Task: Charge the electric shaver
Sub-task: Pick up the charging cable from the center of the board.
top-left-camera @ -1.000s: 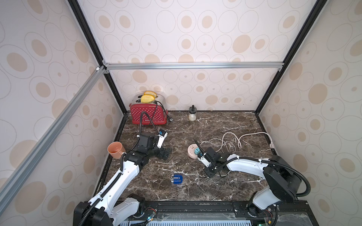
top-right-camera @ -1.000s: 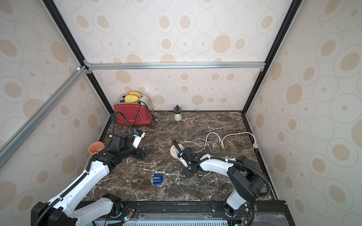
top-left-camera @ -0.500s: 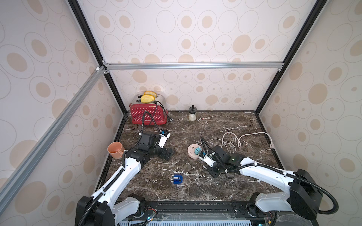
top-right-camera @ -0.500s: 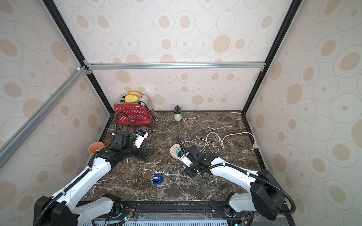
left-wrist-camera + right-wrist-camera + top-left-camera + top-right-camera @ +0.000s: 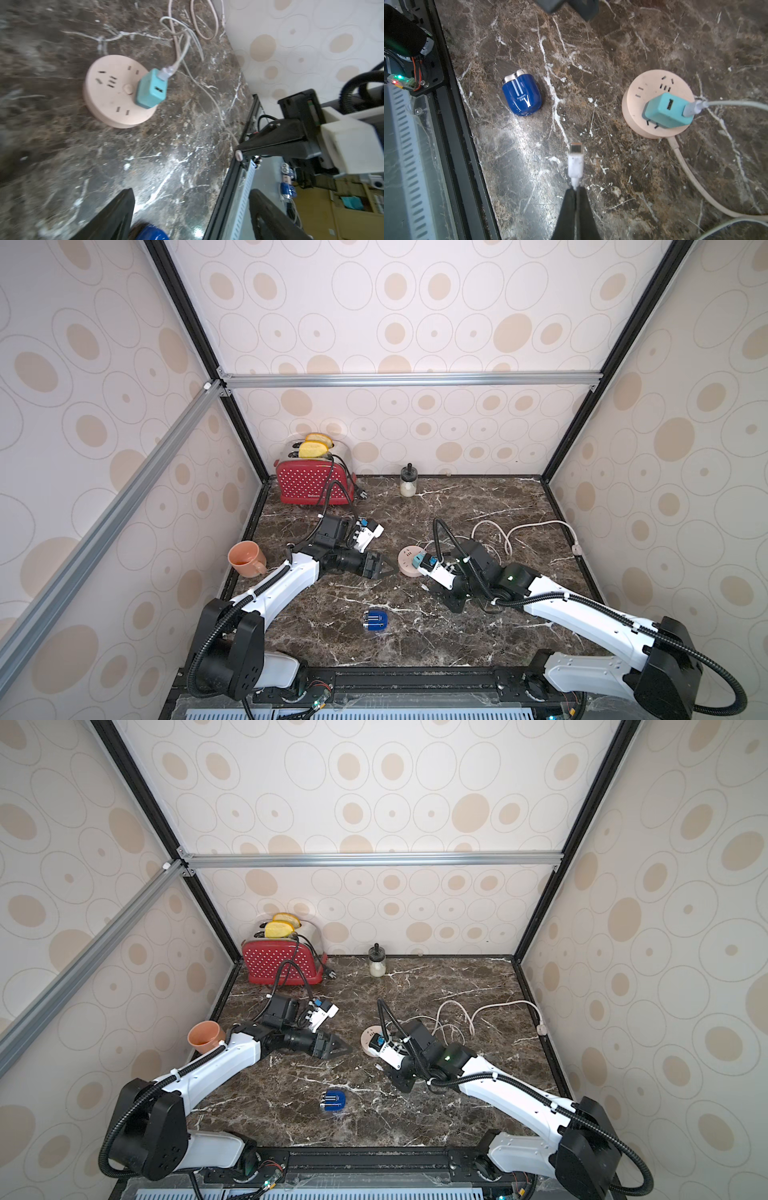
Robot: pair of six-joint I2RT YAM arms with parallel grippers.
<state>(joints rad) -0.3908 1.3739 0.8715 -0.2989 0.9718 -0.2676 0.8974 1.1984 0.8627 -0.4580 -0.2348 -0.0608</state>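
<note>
- Left gripper (image 5: 191,218): jaws wide apart, nothing btwn them, poised over the table (image 5: 478,497) and pointing toward the strip. No contact w/ the shaver.
- Shaver (image 5: 375,621): lies flat, stripes up, near the table's front edge, btwn the two arms and apart from both grippers. Nothing is plugged into it, so charging has not begun.
- Strip (image 5: 409,562), centre: pink disc w/ a teal adapter (image 5: 668,110) resting tilted on top. Prongs show at the adapter's edge in the right wrist view, so it looks not pushed home (a judgement).
- Cable (image 5: 733,102): one end sits in the adapter.
- Right gripper (image 5: 576,190): clamped on the cable just behind its free plug (image 5: 576,162). The plug juts past the fingertips, over bare table btwn shaver and strip.
- Done, approx.: cable joined to adapter, free end in hand.
- Left to do: bring the plug to the shaver's port (port not visible), prob. w/ the left gripper steadying the shaver. Seat the adapter if it is loose.
- Cup (image 5: 245,558), left edge: upright, appears empty.
- Toaster (image 5: 311,485), back-left corner: two yellow slices stand out of the slots.
- Jar (image 5: 408,485), by the back wall: dark stopper, whitish contents in the lower part.
</note>
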